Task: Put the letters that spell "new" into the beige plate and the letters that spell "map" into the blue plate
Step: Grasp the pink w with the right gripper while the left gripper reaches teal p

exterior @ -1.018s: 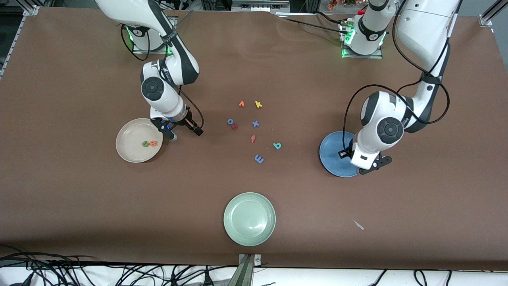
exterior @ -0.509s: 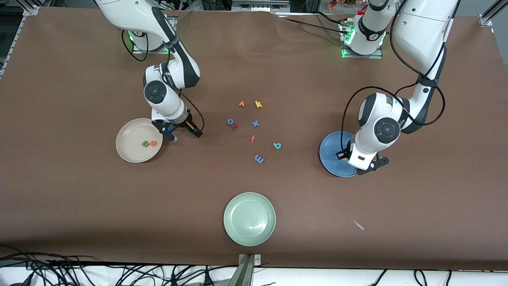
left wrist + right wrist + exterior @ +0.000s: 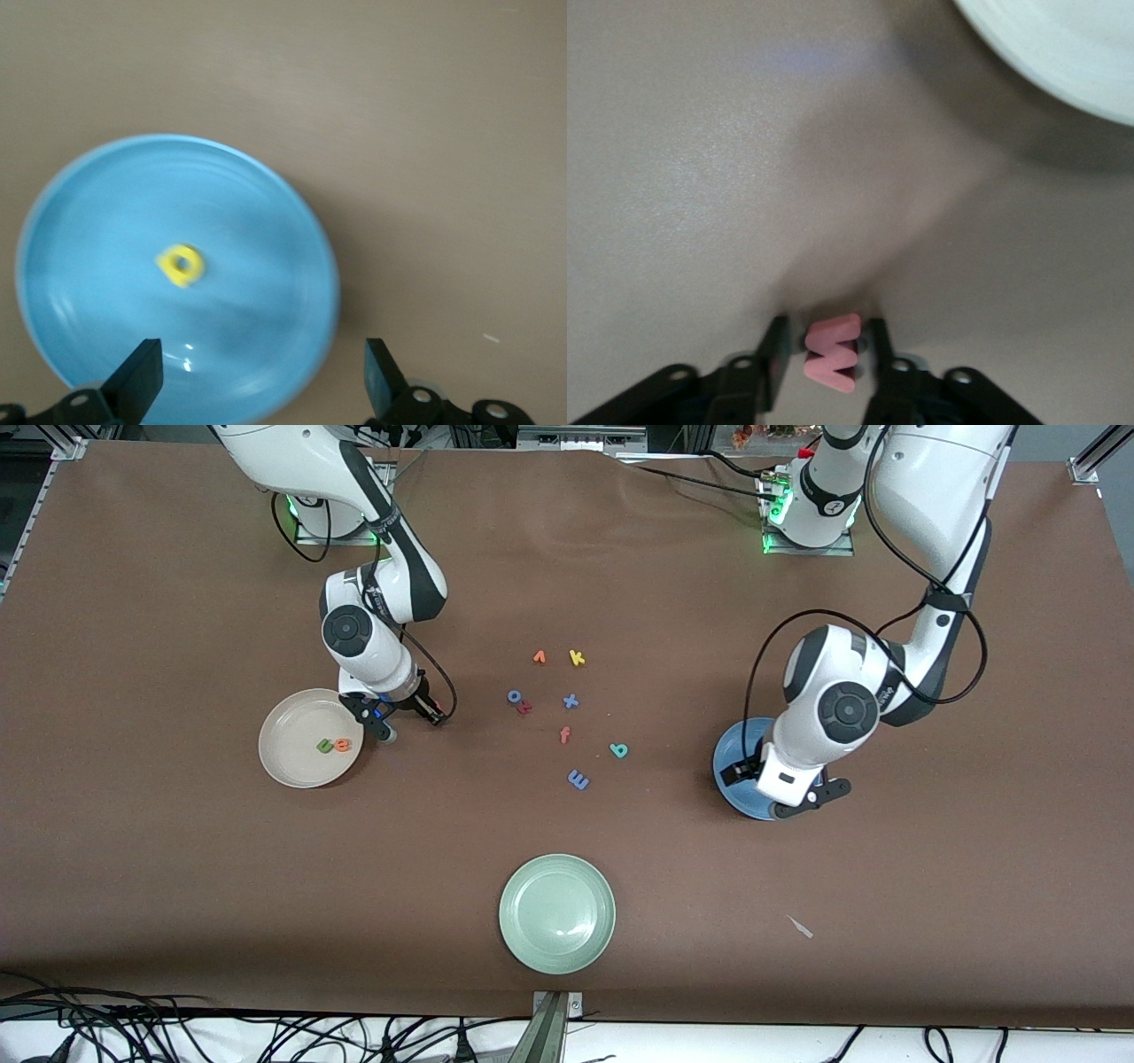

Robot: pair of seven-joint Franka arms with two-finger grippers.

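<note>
My right gripper is down at the table beside the beige plate, closing on the red-pink w, which lies flat between its fingers. The green n and the orange e lie in that plate. My left gripper hangs open and empty over the rim of the blue plate, with the yellow a lying in the plate. In the front view the left arm hides the a. The blue m and the teal p lie on the table near the middle.
A pale green plate sits nearest the front camera. Loose letters lie mid-table: orange v, yellow k, blue o, red z, blue x, orange f. A white scrap lies toward the left arm's end.
My left gripper opened and let the yellow a drop into the blue plate, then shifted toward the table's middle. My right gripper's fingers closed in on the w.
</note>
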